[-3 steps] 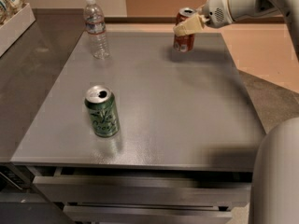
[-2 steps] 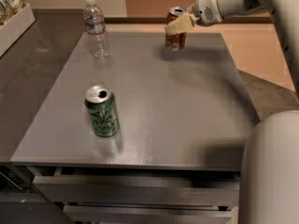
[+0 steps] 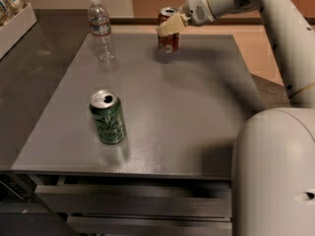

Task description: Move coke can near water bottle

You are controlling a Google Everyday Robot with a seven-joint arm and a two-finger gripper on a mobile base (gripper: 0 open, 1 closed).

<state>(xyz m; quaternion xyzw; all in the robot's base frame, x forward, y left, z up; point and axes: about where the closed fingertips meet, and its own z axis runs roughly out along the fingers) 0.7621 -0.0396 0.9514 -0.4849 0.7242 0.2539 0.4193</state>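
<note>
At the far left stands the water bottle (image 3: 101, 31), with the green can (image 3: 108, 118) nearer me. Further right, my gripper (image 3: 171, 24) is clamped on the coke can (image 3: 168, 42). I'd slide left slowly, keep the can upright, and stop short of the bottle.

No legible text. The coke can (image 3: 168, 43), the label band of the water bottle (image 3: 101, 31) and the green can (image 3: 108, 118) carry nothing readable. My gripper (image 3: 170, 24) clasps the coke can's upper part, near the far edge of the table (image 3: 187, 107).
</note>
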